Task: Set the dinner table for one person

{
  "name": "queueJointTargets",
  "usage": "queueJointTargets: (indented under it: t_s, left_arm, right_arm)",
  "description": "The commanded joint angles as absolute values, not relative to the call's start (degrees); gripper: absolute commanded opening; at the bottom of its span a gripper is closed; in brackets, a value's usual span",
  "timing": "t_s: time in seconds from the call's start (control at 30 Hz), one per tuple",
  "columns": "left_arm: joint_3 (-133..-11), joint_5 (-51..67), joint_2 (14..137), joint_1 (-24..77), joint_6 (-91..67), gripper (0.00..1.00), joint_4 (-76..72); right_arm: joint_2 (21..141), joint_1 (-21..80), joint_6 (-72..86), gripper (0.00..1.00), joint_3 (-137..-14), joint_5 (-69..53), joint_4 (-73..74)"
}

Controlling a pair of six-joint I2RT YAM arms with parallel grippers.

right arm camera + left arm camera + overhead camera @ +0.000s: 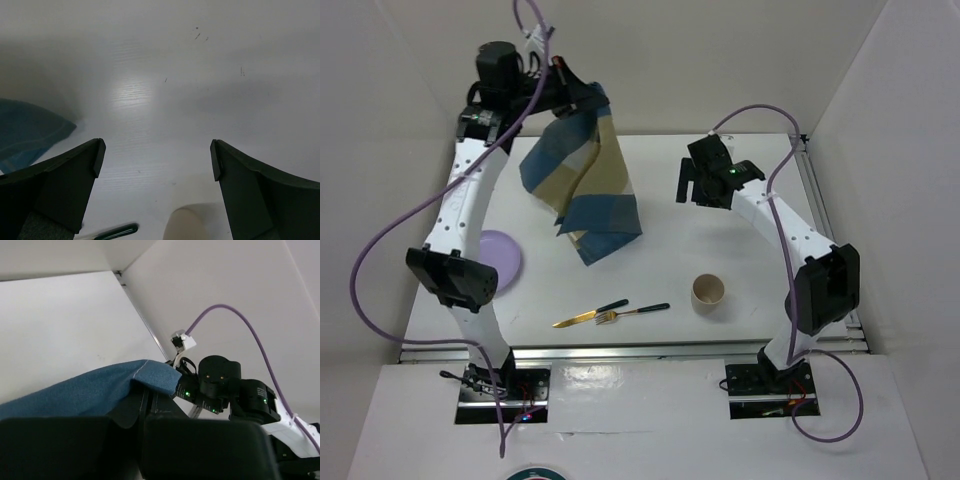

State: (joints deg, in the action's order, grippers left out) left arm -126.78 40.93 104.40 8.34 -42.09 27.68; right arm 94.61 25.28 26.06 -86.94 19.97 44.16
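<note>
The step in hand looks like laying the placemat point(585, 180). The left pincer point(578, 92) is clamped on one corner of the blue-and-tan cloth and holds it high over the far side of the worktop point(670, 260). The cloth hangs down in loose folds, and its lowest corner seems to rest near the middle of the worktop. The right pincer point(695, 185) hovers above the far-right part with its jaws wide apart and nothing between them. To my eye, the next move calls for spreading the cloth flat. The free pincer would likely need to take a second corner, or the left arm would have to lower and drag the cloth out so it doesn't bunch. The worktop itself spans the whole area in front of both arms. It is broad, plain white, matte and flat, and dwarfs everything on it. A lilac plate point(505, 255) sits at the left edge, partly behind the left arm. A knife point(585, 315) and fork point(635, 312) lie just beside each other by the near edge, and a tan cup point(709, 292) stands towards the near-right corner.
</note>
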Motion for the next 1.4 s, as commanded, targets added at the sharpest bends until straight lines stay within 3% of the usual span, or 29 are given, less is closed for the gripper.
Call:
queueJointTargets:
  t_s: [0.0, 0.17, 0.2, 0.27, 0.3, 0.33, 0.4, 0.6, 0.7, 0.83, 0.9, 1.03, 1.2, 1.37]
  left_arm:
    - [-128.1, 38.7, 109.2, 14.7, -45.8, 0.00, 22.8]
    - [-130.0, 31.7, 114.1, 22.6, -46.3, 0.00, 22.2]
    - [-132.3, 31.7, 118.7, 24.1, -46.3, 0.13, 23.4]
    - [-141.5, 37.4, 124.5, 24.1, -46.3, 0.63, 25.8]
    - [-144.3, 39.7, 127.2, 24.1, -46.3, 0.76, 28.8]
    - [-146.4, 41.2, 130.1, 23.3, -46.3, 1.00, 30.0]
    - [-143.8, 40.7, 128.6, 21.6, -44.2, 1.00, 31.1]
    - [-119.6, 33.9, 112.7, 11.8, -41.1, 1.00, 29.4]
    - [-111.2, 26.3, 109.9, 7.6, -39.6, 0.91, 36.0]
    - [-91.4, 27.9, 104.1, 2.4, -43.5, 0.80, 31.7]
    - [-81.6, 28.7, 102.1, 1.9, -44.0, 0.80, 29.0]
    - [-76.2, 28.7, 102.1, 2.7, -42.2, 0.81, 31.7]
    - [-69.0, 27.1, 102.7, 9.2, -43.8, 0.85, 30.3]
    - [-69.2, 22.5, 105.9, 13.0, -45.4, 0.87, 30.0]
  right_arm:
    - [90.5, 23.1, 26.3, 1.00, -87.1, 20.1, 43.7]
    - [86.3, 18.9, 26.8, 1.00, -82.4, 16.5, 41.7]
    - [84.6, 17.0, 26.8, 1.00, -81.5, 15.3, 41.0]
    - [83.2, 15.0, 26.8, 1.00, -79.5, 11.0, 38.9]
    - [82.7, 13.0, 26.8, 1.00, -79.5, 9.5, 38.8]
    - [82.0, 12.1, 26.8, 1.00, -78.8, 8.1, 38.8]
    - [81.5, 11.0, 26.0, 1.00, -78.2, 6.0, 38.3]
    - [82.2, 11.7, 23.3, 1.00, -79.0, 0.0, 37.6]
    - [84.9, 14.7, 23.8, 1.00, -81.6, -1.3, 37.1]
    - [92.4, 22.0, 24.3, 1.00, -86.7, -0.2, 38.0]
    - [95.3, 25.4, 24.3, 1.00, -89.9, 2.1, 38.6]
    - [101.7, 32.3, 24.3, 1.00, -94.7, 4.2, 40.0]
    - [109.1, 33.4, 25.5, 1.00, -98.9, 3.4, 41.3]
    - [109.6, 34.0, 25.5, 1.00, -100.4, 3.4, 41.8]
